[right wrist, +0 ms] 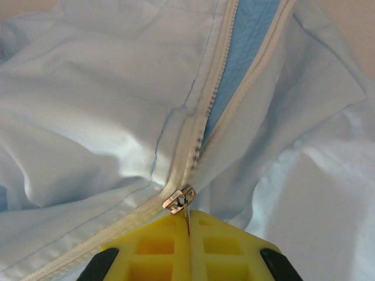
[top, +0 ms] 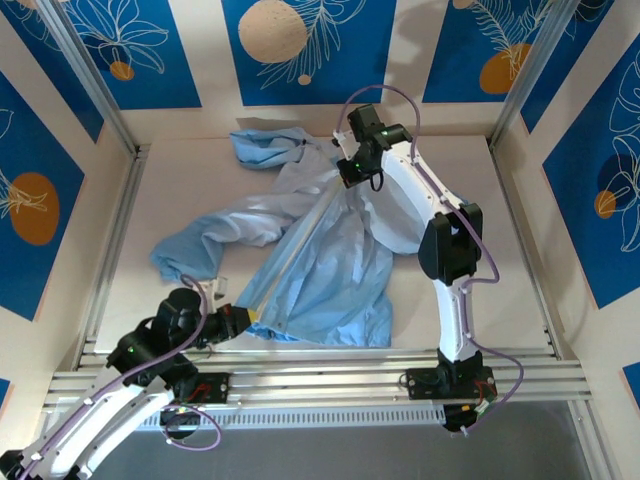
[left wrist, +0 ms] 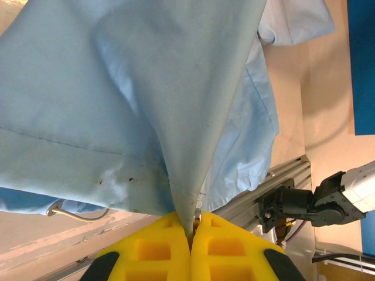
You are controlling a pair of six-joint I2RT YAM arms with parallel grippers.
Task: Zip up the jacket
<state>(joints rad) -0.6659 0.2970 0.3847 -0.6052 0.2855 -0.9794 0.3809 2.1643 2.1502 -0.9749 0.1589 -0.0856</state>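
Observation:
The light-blue jacket (top: 320, 260) lies spread over the middle of the table, its zipper line running diagonally from near left to far right. My left gripper (top: 243, 318) is shut on the jacket's bottom hem (left wrist: 190, 199) by the zipper's lower end; the fabric pulls up taut from the yellow pads (left wrist: 158, 249). My right gripper (top: 350, 172) is at the far end, shut on the pull tab of the metal zipper slider (right wrist: 179, 200). Behind the slider the white zipper tape is joined; beyond it the two rows of teeth (right wrist: 225, 88) are apart, showing blue lining.
A sleeve (top: 200, 240) trails to the left and the collar end (top: 265, 145) bunches at the far wall. The aluminium rail (top: 330, 365) runs along the table's near edge. Blue patterned wall panels enclose the table on three sides.

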